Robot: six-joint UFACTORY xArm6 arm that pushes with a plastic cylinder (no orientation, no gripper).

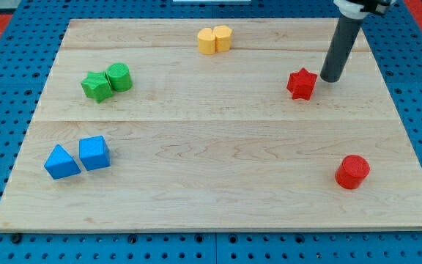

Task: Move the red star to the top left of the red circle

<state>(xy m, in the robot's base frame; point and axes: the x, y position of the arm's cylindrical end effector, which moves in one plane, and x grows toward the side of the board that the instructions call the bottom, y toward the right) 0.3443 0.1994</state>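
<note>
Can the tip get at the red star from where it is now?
Probably yes. My tip sits just to the view's right of the red star, slightly toward the view's top, with a small gap of bare board between them. The red circle lies well toward the view's bottom, out of the way.

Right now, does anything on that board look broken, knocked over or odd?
Nothing stands out. The blocks sit flat and whole. Only the red star and red circle lie apart, and my tip stands just right of the star.

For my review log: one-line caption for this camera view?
My tip sits just right of the red star, above the red circle on the wooden board.
</note>
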